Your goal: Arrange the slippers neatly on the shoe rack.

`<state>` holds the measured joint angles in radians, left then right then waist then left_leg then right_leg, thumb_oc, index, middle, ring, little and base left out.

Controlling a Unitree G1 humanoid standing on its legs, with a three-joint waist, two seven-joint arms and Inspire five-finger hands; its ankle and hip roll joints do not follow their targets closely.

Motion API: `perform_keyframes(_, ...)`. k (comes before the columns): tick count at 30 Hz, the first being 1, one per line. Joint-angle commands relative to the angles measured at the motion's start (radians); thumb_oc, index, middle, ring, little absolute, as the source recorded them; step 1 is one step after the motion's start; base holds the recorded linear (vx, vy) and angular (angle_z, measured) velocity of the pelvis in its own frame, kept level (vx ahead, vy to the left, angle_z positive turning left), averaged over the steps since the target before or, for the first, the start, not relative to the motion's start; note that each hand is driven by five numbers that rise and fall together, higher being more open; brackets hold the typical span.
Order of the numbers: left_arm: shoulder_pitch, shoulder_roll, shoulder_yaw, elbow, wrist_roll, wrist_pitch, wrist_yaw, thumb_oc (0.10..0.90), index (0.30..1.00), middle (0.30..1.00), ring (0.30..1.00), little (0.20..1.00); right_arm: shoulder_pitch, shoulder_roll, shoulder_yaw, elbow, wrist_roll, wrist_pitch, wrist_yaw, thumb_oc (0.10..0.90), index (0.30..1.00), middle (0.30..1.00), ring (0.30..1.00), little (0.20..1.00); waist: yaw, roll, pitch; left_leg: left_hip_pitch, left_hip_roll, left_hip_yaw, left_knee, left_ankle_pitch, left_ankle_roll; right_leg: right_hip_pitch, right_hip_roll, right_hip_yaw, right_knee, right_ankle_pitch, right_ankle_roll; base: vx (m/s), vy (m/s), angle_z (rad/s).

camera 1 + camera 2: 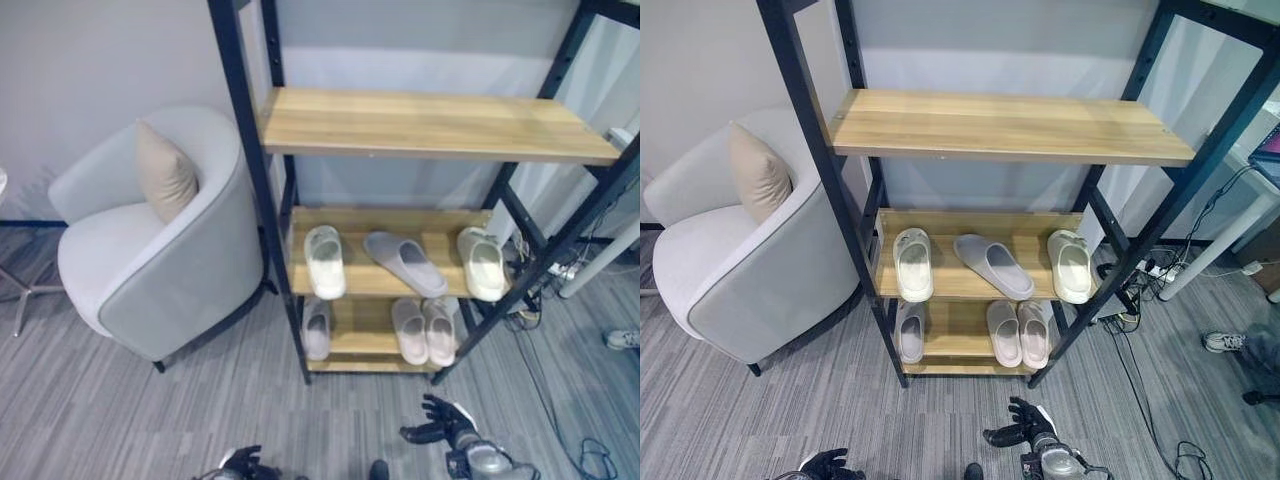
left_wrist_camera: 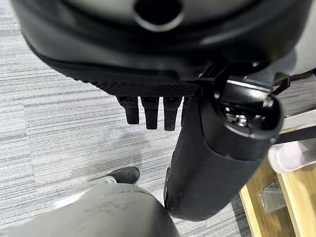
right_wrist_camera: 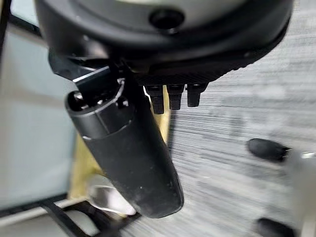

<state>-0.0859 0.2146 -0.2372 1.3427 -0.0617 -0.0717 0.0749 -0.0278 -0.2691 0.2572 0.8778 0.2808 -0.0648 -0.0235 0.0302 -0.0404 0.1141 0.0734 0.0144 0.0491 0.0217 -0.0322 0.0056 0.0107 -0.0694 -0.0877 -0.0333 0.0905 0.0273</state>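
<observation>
Both hands, the right hand (image 1: 440, 425) and left hand (image 1: 240, 464), are held low with fingers relaxed and nothing grasped. Ahead of them, the grey slipper (image 1: 404, 262) is seen lying askew on the shoe rack (image 1: 440, 125); it should be turned parallel to its neighbours.

The right hand (image 3: 163, 74) hangs over grey striped floor (image 3: 237, 148) — thumb straight, fingers (image 3: 173, 98) relaxed, holding nothing. Past the thumb lies a wooden shelf (image 3: 81, 173) of the shoe rack, with a pale slipper (image 3: 111, 200) on it — partly hidden.
</observation>
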Motion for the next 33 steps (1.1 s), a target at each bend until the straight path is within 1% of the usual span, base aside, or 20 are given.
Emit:
perform_keyframes(1, 0.001, -0.014, -0.031, 0.046, 0.065, -0.01, 0.006, 0.8, 0.9, 0.9, 0.9, 0.9, -0.105, -0.077, -0.029, -0.219, 0.064, -0.118, -0.02, 0.8, 0.9, 0.9, 0.9, 0.9, 0.006, 0.02, -0.043, -0.019, 0.039, -0.083, -0.041, 0.009, -0.033, 0.07, -0.019, 0.021, 0.074, -0.175, 0.064, 0.03, 0.063, -0.13)
perform_keyframes(5, -0.008, -0.019, -0.063, 0.034, 0.092, -0.013, 0.004, 0.8, 0.9, 0.9, 0.9, 0.9, -0.148, -0.084, -0.012, -0.263, 0.092, -0.12, -0.005, 0.8, 0.9, 0.9, 0.9, 0.9, 0.008, 0.024, -0.052, 0.008, 0.039, -0.07, -0.093, 0.022, -0.029, 0.08, -0.022, 0.018, 0.05, -0.168, 0.07, 0.01, 0.053, -0.1)
perform_keyframes(6, -0.009, -0.019, -0.059, 0.024, 0.11, -0.016, 0.011, 0.8, 0.9, 0.9, 0.9, 0.9, -0.101, -0.145, -0.046, -0.537, 0.145, -0.121, 0.045, 0.8, 0.9, 0.9, 0.9, 0.9, -0.002, 0.023, -0.058, 0.007, 0.037, -0.056, -0.109, 0.028, -0.032, 0.076, -0.023, 0.015, 0.035, -0.155, 0.074, -0.02, 0.03, -0.08)
perform_keyframes(7, -0.008, -0.019, -0.059, 0.024, 0.11, -0.016, 0.011, 0.8, 0.9, 0.9, 0.9, 0.9, -0.1, -0.145, -0.047, -0.538, 0.145, -0.121, 0.045, 0.8, 0.9, 0.9, 0.9, 0.9, -0.002, 0.023, -0.061, 0.004, 0.037, -0.056, -0.109, 0.029, -0.032, 0.073, -0.023, 0.015, 0.034, -0.154, 0.074, -0.07, 0.057, 0.01)
perform_keyframes(8, -0.014, -0.024, -0.019, 0.019, 0.111, -0.033, 0.018, 0.8, 0.9, 0.9, 0.9, 0.9, 0.143, -0.181, -0.022, -0.714, 0.095, -0.16, 0.122, 0.8, 0.9, 0.9, 0.9, 0.9, -0.043, 0.027, -0.042, 0.009, 0.037, -0.029, -0.109, 0.017, -0.034, 0.068, -0.023, 0.03, 0.024, -0.149, 0.084, -0.08, 0.036, 0.13)
perform_keyframes(10, -0.016, -0.025, -0.015, 0.007, 0.14, -0.049, 0.022, 0.8, 0.9, 0.9, 0.9, 0.9, 0.213, -0.17, 0.002, -0.729, 0.054, -0.174, 0.171, 0.8, 0.9, 0.9, 0.9, 0.9, -0.062, 0.032, -0.029, 0.006, 0.04, -0.016, -0.109, 0.019, -0.035, 0.06, -0.021, 0.04, 0.014, -0.14, 0.089, -0.07, 0.034, -0.05)
perform_keyframes(12, -0.013, -0.025, -0.021, 0.001, 0.152, -0.055, 0.016, 0.8, 0.9, 0.9, 0.9, 0.9, 0.217, -0.162, 0.012, -0.722, 0.062, -0.178, 0.187, 0.8, 0.9, 0.9, 0.9, 0.9, -0.064, 0.032, -0.025, 0.004, 0.042, -0.014, -0.109, 0.021, -0.035, 0.055, -0.02, 0.044, 0.014, -0.137, 0.089, -0.03, 0.019, -0.3)
perform_keyframes(13, -0.01, -0.023, -0.039, -0.016, 0.175, -0.059, 0.012, 0.8, 0.9, 0.9, 0.9, 0.9, 0.221, -0.157, 0.027, -0.735, 0.1, -0.178, 0.215, 0.8, 0.9, 0.9, 0.9, 0.9, -0.064, 0.032, -0.015, -0.004, 0.043, -0.012, -0.109, 0.024, -0.036, 0.043, -0.02, 0.047, 0.015, -0.134, 0.09, -0.04, 0.019, -0.3)
perform_keyframes(15, -0.007, -0.02, -0.049, -0.023, 0.189, -0.062, 0.006, 0.8, 0.9, 0.9, 0.9, 0.9, 0.235, -0.169, 0.035, -0.759, 0.121, -0.175, 0.238, 0.8, 0.9, 0.9, 0.9, 0.9, -0.061, 0.03, -0.015, -0.006, 0.043, -0.01, -0.109, 0.024, -0.036, 0.041, -0.019, 0.047, 0.013, -0.134, 0.089, -0.02, 0.016, -0.17)
perform_keyframes(16, 0.003, -0.017, -0.053, -0.026, 0.205, -0.066, 0.0, 0.8, 0.9, 0.9, 0.9, 0.9, 0.267, -0.207, 0.029, -0.826, 0.133, -0.181, 0.269, 0.8, 0.9, 0.9, 0.9, 0.9, -0.059, 0.026, -0.018, -0.003, 0.042, -0.008, -0.109, 0.02, -0.036, 0.048, -0.019, 0.048, 0.005, -0.134, 0.09, 0.0, 0.0, 0.0)
perform_keyframes(19, 0.015, -0.024, -0.053, -0.018, 0.219, -0.071, -0.009, 0.8, 0.9, 0.9, 0.9, 0.9, 0.299, -0.238, 0.002, -0.89, 0.118, -0.192, 0.277, 0.8, 0.9, 0.9, 0.9, 0.9, -0.061, 0.024, -0.025, 0.007, 0.042, -0.008, -0.109, 0.013, -0.035, 0.062, -0.018, 0.049, -0.005, -0.135, 0.091, 0.05, 0.006, -0.06)
perform_keyframes(22, 0.028, -0.038, -0.048, -0.01, 0.227, -0.074, -0.011, 0.8, 0.9, 0.9, 0.9, 0.9, 0.293, -0.253, -0.07, -0.974, 0.04, -0.226, 0.223, 0.8, 0.9, 0.9, 0.9, 0.9, -0.067, 0.027, -0.034, 0.017, 0.044, -0.004, -0.109, 0.007, -0.035, 0.073, -0.018, 0.05, -0.015, -0.134, 0.092, 0.04, 0.014, -0.03)
perform_keyframes(23, 0.028, -0.038, -0.049, -0.01, 0.227, -0.075, -0.01, 0.8, 0.9, 0.9, 0.9, 0.9, 0.295, -0.253, -0.07, -0.976, 0.039, -0.225, 0.222, 0.8, 0.9, 0.9, 0.9, 0.9, -0.066, 0.027, -0.034, 0.018, 0.045, -0.004, -0.109, 0.006, -0.035, 0.073, -0.018, 0.05, -0.015, -0.134, 0.092, 0.04, 0.017, 0.0)
perform_keyframes(25, 0.032, -0.055, -0.043, -0.014, 0.231, -0.078, -0.006, 0.8, 0.9, 0.9, 0.9, 0.9, 0.199, -0.282, -0.119, -1.021, -0.245, -0.256, 0.073, 0.8, 0.9, 0.9, 0.9, 0.9, -0.053, 0.03, -0.043, 0.024, 0.044, -0.005, -0.109, 0.002, -0.031, 0.086, -0.017, 0.045, -0.03, -0.131, 0.093, 0.04, 0.019, -0.01)
perform_keyframes(26, 0.032, -0.055, -0.042, -0.014, 0.232, -0.078, -0.006, 0.8, 0.9, 0.9, 0.9, 0.9, 0.197, -0.282, -0.117, -1.019, -0.248, -0.257, 0.07, 0.8, 0.9, 0.9, 0.9, 0.9, -0.054, 0.03, -0.042, 0.025, 0.045, -0.005, -0.109, 0.002, -0.031, 0.087, -0.017, 0.046, -0.031, -0.131, 0.093, 0.02, 0.013, -0.05)
perform_keyframes(29, 0.032, -0.059, -0.055, -0.024, 0.255, -0.075, 0.006, 0.8, 0.9, 0.9, 0.9, 0.9, 0.096, -0.313, -0.115, -0.995, -0.415, -0.254, -0.024, 0.8, 0.9, 0.9, 0.9, 0.9, -0.032, 0.028, -0.046, 0.024, 0.043, -0.011, -0.109, 0.001, -0.028, 0.096, -0.016, 0.037, -0.044, -0.127, 0.091, 0.0, 0.0, 0.0)
perform_keyframes(30, 0.031, -0.058, -0.063, -0.029, 0.263, -0.076, 0.007, 0.8, 0.9, 0.9, 0.9, 0.9, 0.032, -0.338, -0.117, -0.982, -0.479, -0.245, -0.065, 0.8, 0.9, 0.9, 0.9, 0.9, -0.017, 0.025, -0.048, 0.019, 0.041, -0.019, -0.109, 0.003, -0.028, 0.098, -0.016, 0.028, -0.05, -0.126, 0.091, 0.0, 0.0, 0.0)
perform_keyframes(31, 0.03, -0.059, -0.062, -0.029, 0.263, -0.076, 0.007, 0.8, 0.9, 0.9, 0.9, 0.9, 0.029, -0.338, -0.115, -0.979, -0.48, -0.246, -0.067, 0.8, 0.9, 0.9, 0.9, 0.9, -0.018, 0.026, -0.047, 0.018, 0.041, -0.019, -0.109, 0.003, -0.028, 0.098, -0.016, 0.028, -0.05, -0.126, 0.091, 0.03, 0.012, 0.06)
perform_keyframes(32, 0.032, -0.054, -0.059, -0.029, 0.263, -0.077, 0.01, 0.8, 0.9, 0.9, 0.9, 0.9, -0.027, -0.369, -0.131, -0.967, -0.561, -0.233, -0.118, 0.8, 0.9, 0.9, 0.9, 0.9, -0.003, 0.023, -0.05, 0.011, 0.039, -0.027, -0.109, 0.004, -0.029, 0.098, -0.017, 0.019, -0.054, -0.126, 0.09, 0.01, 0.008, 0.15)
perform_keyframes(33, 0.031, -0.055, -0.058, -0.029, 0.263, -0.076, 0.01, 0.8, 0.9, 0.9, 0.9, 0.9, -0.029, -0.369, -0.13, -0.965, -0.563, -0.233, -0.12, 0.8, 0.9, 0.9, 0.9, 0.9, -0.004, 0.023, -0.05, 0.011, 0.039, -0.028, -0.109, 0.004, -0.029, 0.097, -0.017, 0.019, -0.054, -0.126, 0.09, 0.02, 0.012, 0.15)
